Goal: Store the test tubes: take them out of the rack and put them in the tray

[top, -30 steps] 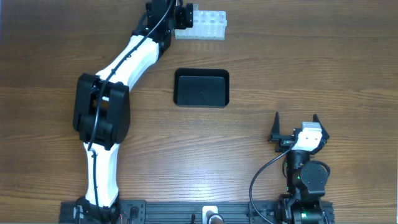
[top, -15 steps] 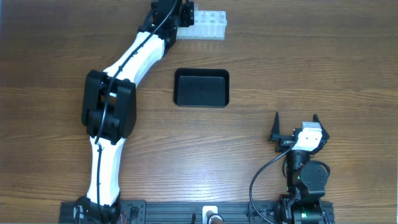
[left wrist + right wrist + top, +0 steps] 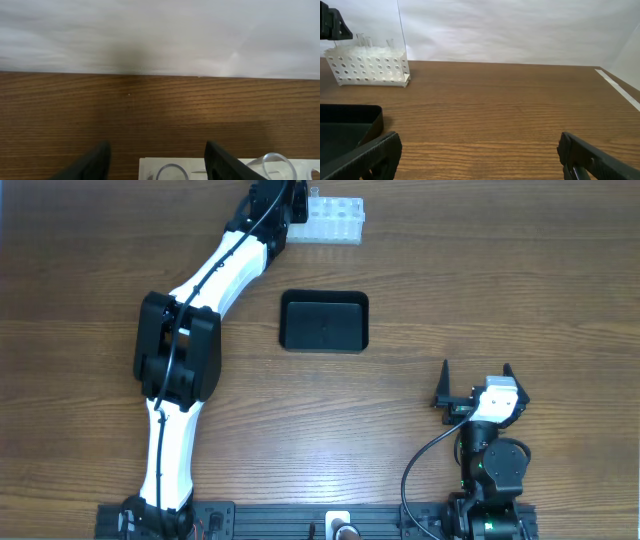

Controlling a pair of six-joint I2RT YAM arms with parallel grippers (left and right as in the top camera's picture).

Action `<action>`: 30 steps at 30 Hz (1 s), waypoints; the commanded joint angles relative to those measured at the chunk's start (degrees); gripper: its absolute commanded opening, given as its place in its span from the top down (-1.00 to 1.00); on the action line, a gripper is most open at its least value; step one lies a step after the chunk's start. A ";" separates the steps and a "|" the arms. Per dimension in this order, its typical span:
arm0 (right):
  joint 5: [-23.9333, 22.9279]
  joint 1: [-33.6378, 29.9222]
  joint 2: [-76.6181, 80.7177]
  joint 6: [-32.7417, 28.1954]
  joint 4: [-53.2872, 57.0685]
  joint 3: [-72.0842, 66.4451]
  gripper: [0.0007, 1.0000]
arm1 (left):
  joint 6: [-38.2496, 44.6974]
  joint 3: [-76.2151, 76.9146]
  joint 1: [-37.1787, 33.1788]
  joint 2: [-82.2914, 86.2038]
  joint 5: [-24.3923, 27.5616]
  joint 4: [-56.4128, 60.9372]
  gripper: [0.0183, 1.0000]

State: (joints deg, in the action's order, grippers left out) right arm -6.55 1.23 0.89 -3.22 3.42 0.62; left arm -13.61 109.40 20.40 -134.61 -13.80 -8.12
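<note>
The white perforated rack [image 3: 335, 220] stands at the table's far edge, and clear test tubes [image 3: 363, 40] stick up out of it. My left gripper [image 3: 296, 202] hovers over the rack's left end, open. In its wrist view the left gripper [image 3: 157, 167] has its two fingers astride the rack's top [image 3: 200, 170], and a tube rim [image 3: 274, 162] shows beside one finger. The black tray [image 3: 324, 322] lies in the middle of the table with nothing inside. My right gripper [image 3: 474, 388] stands open near its base, far from both.
A white wall [image 3: 160, 35] rises just behind the rack. In the right wrist view the tray's corner [image 3: 350, 122] lies close by, the rack [image 3: 369, 68] farther back. Bare wood spreads to the right of the tray.
The left arm has shifted a little to the right, bringing its gripper closer over the rack's left end. The right arm has not moved.
</note>
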 commanded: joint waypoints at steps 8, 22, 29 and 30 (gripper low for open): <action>0.28 -0.35 -0.57 0.15 0.24 -0.33 -0.99 | -0.59 1.31 0.37 -1.18 -0.63 -0.57 0.07; 0.26 -0.35 -0.57 0.15 0.24 -0.33 -0.98 | -0.59 1.31 0.76 -1.18 -0.61 -0.55 0.32; 0.28 -0.35 -0.57 0.15 0.24 -0.33 -0.99 | -0.61 1.31 0.94 -1.18 -0.17 -0.55 0.39; 0.28 -0.35 -0.57 0.15 0.24 -0.33 -0.98 | -0.61 1.29 0.98 -1.18 -0.17 -0.55 0.40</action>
State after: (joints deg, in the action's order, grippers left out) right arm -6.55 1.23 0.89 -3.22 3.42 0.62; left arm -13.80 109.40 21.02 -134.61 -13.98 -8.82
